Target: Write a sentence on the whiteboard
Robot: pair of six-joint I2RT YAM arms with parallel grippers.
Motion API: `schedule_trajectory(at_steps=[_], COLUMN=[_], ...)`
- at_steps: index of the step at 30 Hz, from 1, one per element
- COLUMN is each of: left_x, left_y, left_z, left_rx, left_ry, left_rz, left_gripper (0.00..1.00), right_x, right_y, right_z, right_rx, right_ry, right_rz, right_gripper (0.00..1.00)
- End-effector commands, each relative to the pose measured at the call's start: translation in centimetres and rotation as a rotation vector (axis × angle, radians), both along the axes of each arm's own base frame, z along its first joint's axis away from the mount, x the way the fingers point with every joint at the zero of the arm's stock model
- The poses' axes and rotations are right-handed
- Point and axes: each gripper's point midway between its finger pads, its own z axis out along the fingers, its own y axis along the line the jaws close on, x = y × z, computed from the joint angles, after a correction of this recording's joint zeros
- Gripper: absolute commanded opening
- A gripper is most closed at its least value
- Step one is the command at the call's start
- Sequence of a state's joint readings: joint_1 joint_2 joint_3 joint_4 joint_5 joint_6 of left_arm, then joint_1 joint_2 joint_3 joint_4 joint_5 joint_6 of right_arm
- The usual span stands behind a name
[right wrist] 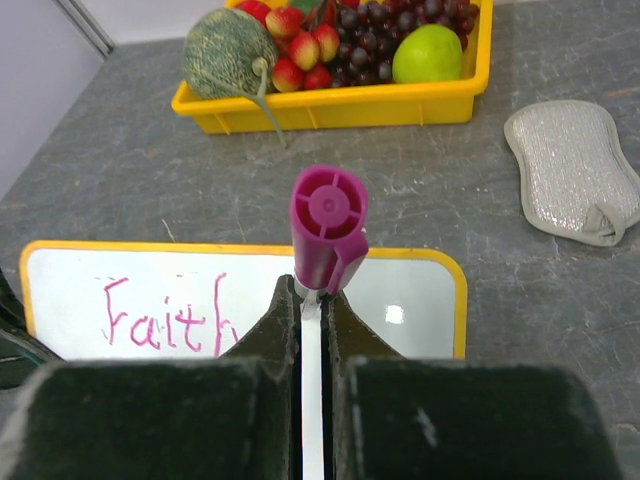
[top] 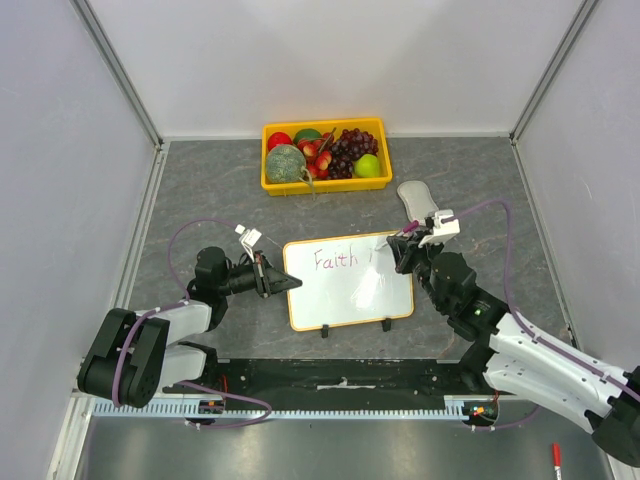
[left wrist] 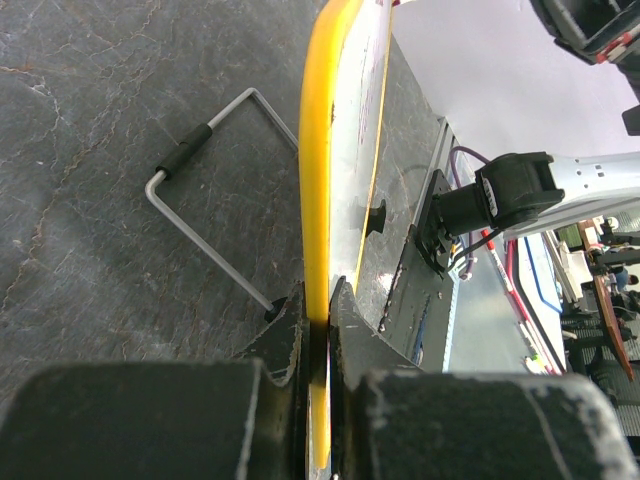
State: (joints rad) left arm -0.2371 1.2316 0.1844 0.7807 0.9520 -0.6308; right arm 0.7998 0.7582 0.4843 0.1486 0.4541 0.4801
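The whiteboard (top: 350,285) sits near the middle of the grey stone-patterned tabletop (top: 200,200), between the 2 arms and nearer than the yellow fruit tray (top: 320,187). The sentence (top: 335,260) reads "Faith" and a further stroke so far. That stroke is just left of the right end effector (top: 405,245), which is closed on a magenta marker (right wrist: 328,225). The marker's tip shows left of the fingers (right wrist: 275,330). The left end effector (top: 268,275) is clamped on the board's left rim. From the left wrist the board appears edge-on, its face barely visible, with a bent wire leg (left wrist: 200,200) beside it. A grey pad (top: 415,198) lies right of the tray. Plain white walls enclose the tabletop.
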Motion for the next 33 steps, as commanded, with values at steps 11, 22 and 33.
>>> schedule_trajectory(at_steps=[11,22,33], left_x=[1.7,1.7,1.8], left_y=[0.6,0.6,0.6], left_z=[-0.6,-0.6,-0.6], left_rx=[0.055,0.055,0.056], left_ry=[-0.071,-0.070,-0.071], left_rz=[0.068,0.068,0.070], left_gripper=[0.02,0.02,0.02], right_x=[0.2,-0.5,-1.5], right_y=[-0.9,-0.6,-0.6], right_z=[-2.2,-3.6,-5.5], right_rx=[-0.018,-0.034,-0.043], right_ry=[0.025,0.061,0.106], right_rz=[-0.041,-0.002,0.035], right_gripper=[0.00,0.00,0.00])
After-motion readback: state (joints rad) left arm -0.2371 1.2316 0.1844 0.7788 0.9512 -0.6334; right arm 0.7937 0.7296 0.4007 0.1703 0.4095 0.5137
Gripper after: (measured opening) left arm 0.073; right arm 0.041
